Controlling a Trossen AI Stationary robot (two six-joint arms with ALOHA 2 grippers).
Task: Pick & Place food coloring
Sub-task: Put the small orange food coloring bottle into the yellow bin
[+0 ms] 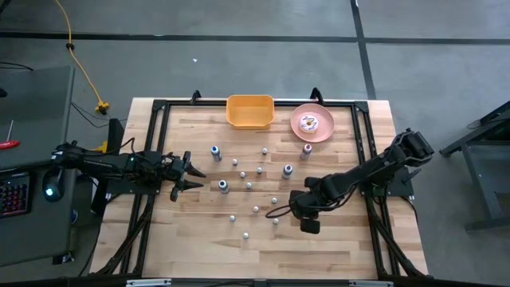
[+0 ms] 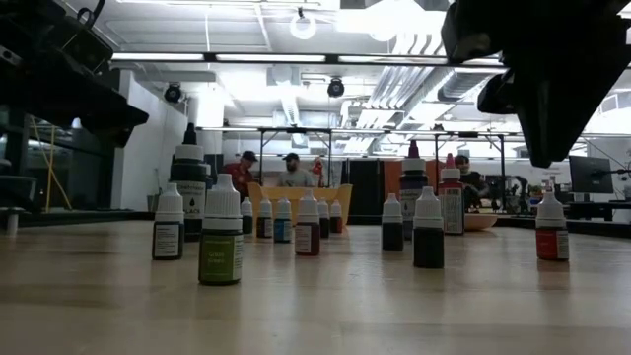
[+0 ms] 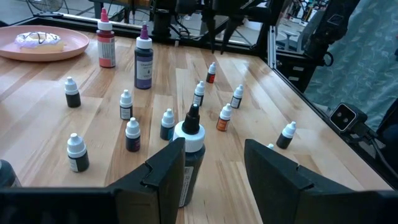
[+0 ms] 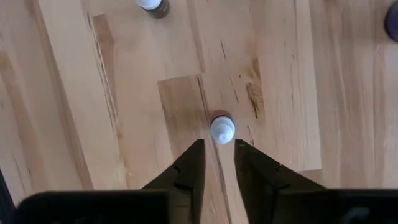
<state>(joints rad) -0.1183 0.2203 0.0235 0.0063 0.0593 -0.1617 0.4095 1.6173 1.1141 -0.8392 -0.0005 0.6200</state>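
Several small food coloring bottles (image 1: pixel 249 185) stand upright on the wooden table, with a few larger ones such as a blue one (image 1: pixel 215 151) among them. My right gripper (image 4: pixel 219 148) points down at the table's near right, open by a narrow gap. A small white-capped, reddish bottle (image 4: pixel 222 129) stands just beyond its fingertips, untouched. The low view shows that gripper (image 2: pixel 548 118) hanging above the same bottle (image 2: pixel 550 233). My left gripper (image 3: pixel 214 158) waits open at the table's left (image 1: pixel 190 171), with a larger black-tipped bottle (image 3: pixel 189 146) standing a little ahead of it.
A yellow bin (image 1: pixel 250 112) sits at the far edge, with a pink plate holding a doughnut (image 1: pixel 312 122) to its right. A black frame (image 1: pixel 159 108) runs around the table. People stand in the room beyond the table (image 2: pixel 291 170).
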